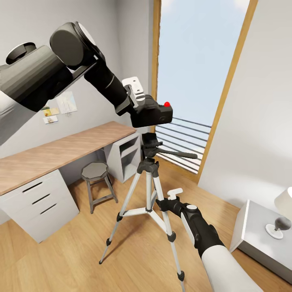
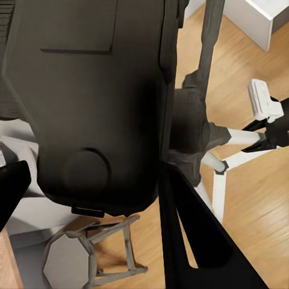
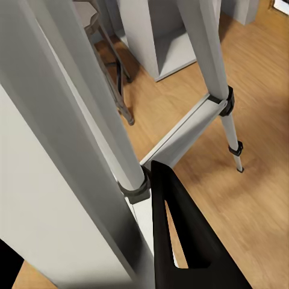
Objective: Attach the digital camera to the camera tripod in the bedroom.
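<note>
In the head view my left gripper [image 1: 140,106] is shut on the digital camera [image 1: 157,115], a small black box with a red dot on top. It hangs just above the black head [image 1: 150,147] of the camera tripod [image 1: 148,190], with a small gap between them. The pan handle [image 1: 180,154] points right. The left wrist view shows the digital camera [image 2: 90,102] between the fingers [image 2: 192,241], with the tripod head [image 2: 191,123] beyond it. My right gripper [image 1: 159,203] is shut on a silver tripod leg [image 3: 72,138] beside one black finger [image 3: 180,241].
A long wood-topped desk [image 1: 48,156] with white drawers [image 1: 40,205] runs along the left wall. A small metal stool [image 1: 95,173] stands by it. The tall window [image 1: 198,61] is behind the tripod. A white nightstand [image 1: 259,227] with a lamp [image 1: 284,211] is at the right.
</note>
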You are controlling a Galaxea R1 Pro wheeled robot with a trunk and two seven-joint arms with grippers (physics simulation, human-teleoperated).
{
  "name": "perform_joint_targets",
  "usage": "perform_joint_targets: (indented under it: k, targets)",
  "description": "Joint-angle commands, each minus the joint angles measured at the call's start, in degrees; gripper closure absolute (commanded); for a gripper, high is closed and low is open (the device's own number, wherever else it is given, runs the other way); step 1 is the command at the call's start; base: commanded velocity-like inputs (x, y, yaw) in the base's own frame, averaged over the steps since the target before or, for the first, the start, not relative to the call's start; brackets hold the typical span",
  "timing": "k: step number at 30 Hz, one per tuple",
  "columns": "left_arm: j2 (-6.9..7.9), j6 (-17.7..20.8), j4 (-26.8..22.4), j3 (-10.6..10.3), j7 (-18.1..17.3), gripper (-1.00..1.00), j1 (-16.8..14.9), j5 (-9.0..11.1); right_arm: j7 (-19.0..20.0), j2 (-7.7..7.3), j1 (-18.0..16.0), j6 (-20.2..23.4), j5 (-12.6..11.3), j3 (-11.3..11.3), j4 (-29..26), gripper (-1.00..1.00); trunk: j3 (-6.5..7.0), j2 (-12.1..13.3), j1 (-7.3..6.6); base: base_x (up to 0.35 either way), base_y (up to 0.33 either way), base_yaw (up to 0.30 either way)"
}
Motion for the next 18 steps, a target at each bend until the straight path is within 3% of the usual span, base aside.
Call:
perform_joint_targets:
  k: [1,18]
  targets:
    - [0.05,0.44,-0.03,-0.21,0.36,1.0,-0.13,0.3,0.26,0.02,-0.02,0.2,4.44,0.02,0.75,1.0,-0.14,-0.1,0.05,0.0,0.0,0.0]
    - [-0.07,0.1,0.33,-0.22,0.42,1.0,0.38,0.13,0.26,0.02,-0.02,0.28,4.52,0.02,0.75,1.0,-0.14,-0.1,0.05,0.0,0.0,0.0]
